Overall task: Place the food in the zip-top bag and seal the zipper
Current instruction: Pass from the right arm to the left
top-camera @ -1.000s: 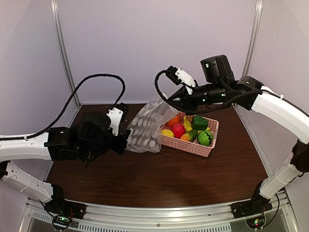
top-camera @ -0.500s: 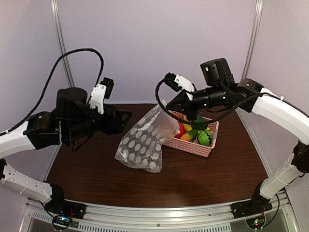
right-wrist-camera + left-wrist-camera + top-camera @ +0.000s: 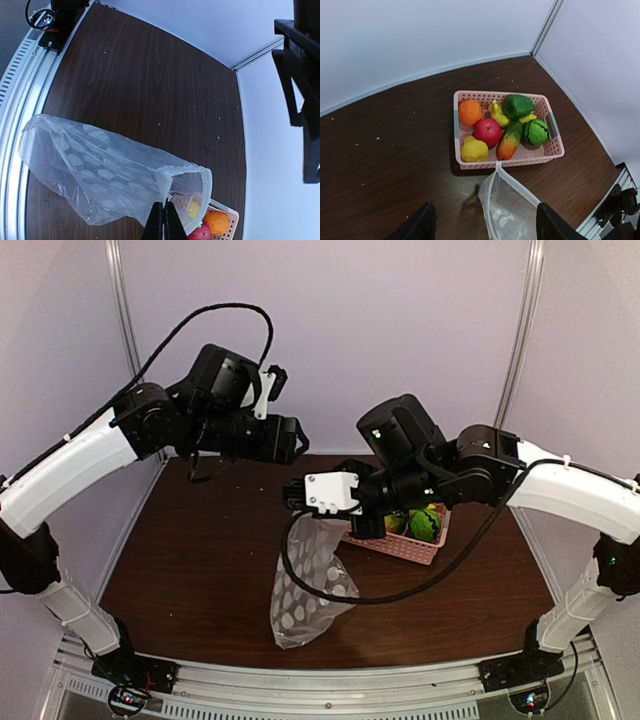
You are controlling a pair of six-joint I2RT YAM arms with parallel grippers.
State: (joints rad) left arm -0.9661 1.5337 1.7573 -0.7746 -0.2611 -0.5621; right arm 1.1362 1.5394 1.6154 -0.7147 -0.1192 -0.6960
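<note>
**A:** Where is the zip-top bag (image 3: 305, 585) from where you stand?

**B:** Up in the air, hanging from the right end effector (image 3: 164, 211). Its 2 fingers are clenched tight on the rim of the bag's mouth, right on the zipper (image 3: 182, 171) strip. The rest of the bag droops toward the front of the table (image 3: 200, 570). I cannot tell whether its bottom touches the wood.

**A:** Is the mouth open?

**B:** Yes, it gapes in a loop beside the pinch. I cannot make out the slider.

**A:** And the left end effector (image 3: 485, 222)?

**B:** Released, its 2 fingers spread wide and gripping nothing. That arm is raised high near the middle, close to the bag's mouth, and its wrist camera looks down on the pink basket (image 3: 520, 159).

**A:** So where is the food (image 3: 500, 127)?

**B:** All that I can see lies in the basket, at the back right of the table. There is an orange ball (image 3: 470, 112), a red apple (image 3: 487, 131), a yellow lemon (image 3: 473, 149), yellow bananas (image 3: 497, 114) and green vegetables (image 3: 517, 106) in the right half. 1 long piece is green at 1 end and orange at the other.

**A:** How close is the bag to it?

**B:** The mouth hangs off to the basket's front left. I cannot tell whether they touch.
</note>
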